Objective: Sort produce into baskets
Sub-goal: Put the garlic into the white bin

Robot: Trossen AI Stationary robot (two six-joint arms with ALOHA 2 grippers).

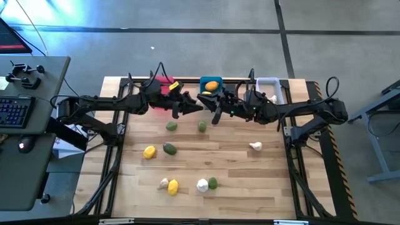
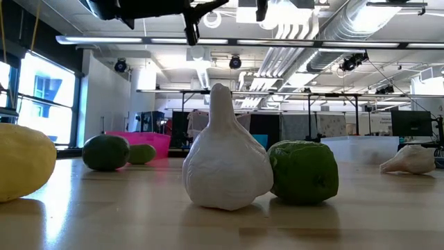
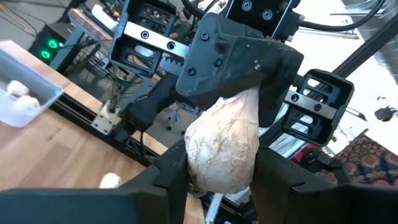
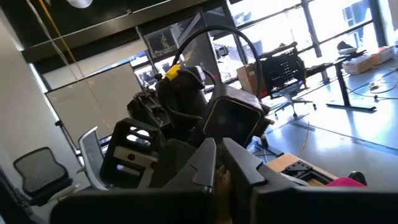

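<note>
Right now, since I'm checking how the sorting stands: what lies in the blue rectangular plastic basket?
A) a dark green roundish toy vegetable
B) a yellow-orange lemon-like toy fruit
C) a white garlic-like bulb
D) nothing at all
B: the high view shows a yellow-orange lemon-like toy fruit lying inside the blue rectangular plastic basket, with no white or dark green piece visible in it.
</note>
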